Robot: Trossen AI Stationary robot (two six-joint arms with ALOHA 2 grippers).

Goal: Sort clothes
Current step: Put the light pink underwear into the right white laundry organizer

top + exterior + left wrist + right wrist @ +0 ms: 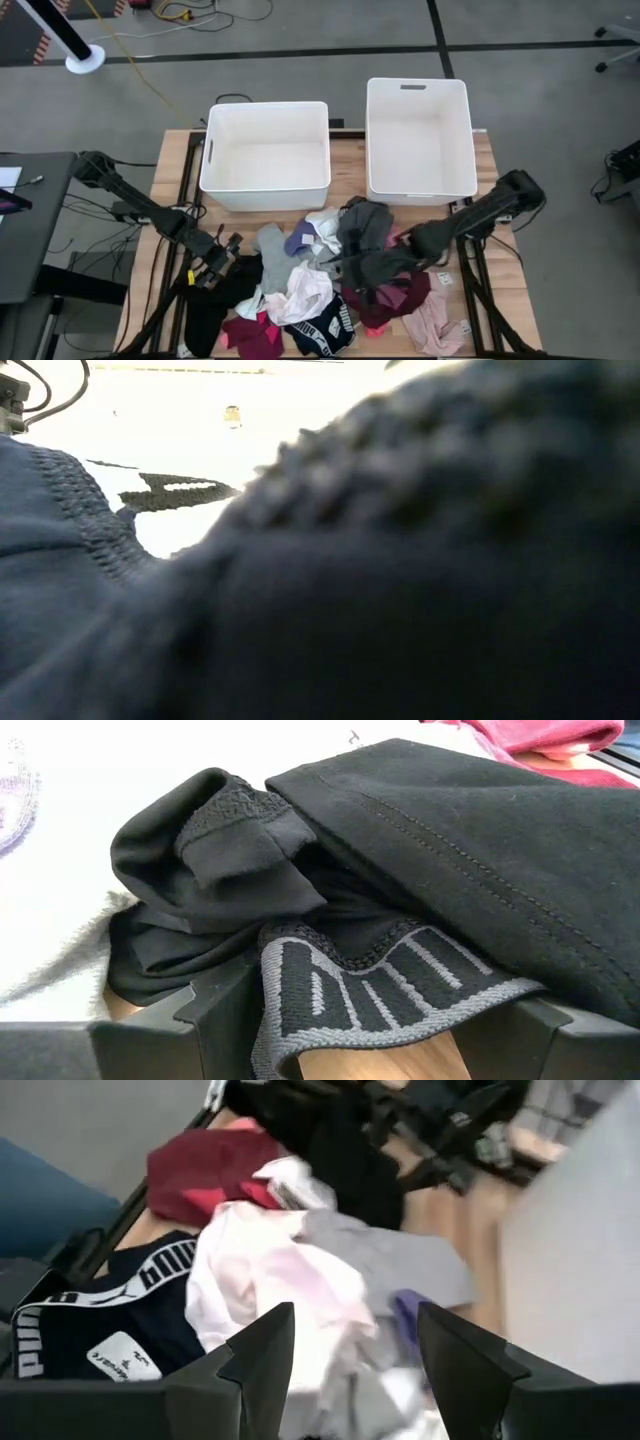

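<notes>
black clothes (400,850) heaped before the spread fingers (215,1020), a lettered grey waistband (400,990) (partly folded) between them.

Mixed-colour clothes (320,285) heaped before bins.

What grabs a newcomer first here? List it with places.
A jumbled heap of clothes covers the table's near half, black, maroon, pink, white and navy. Behind it stand two white bins, both bare inside. The left gripper sits open at the black garment; the right gripper, open, hovers over the heap's middle.
</notes>
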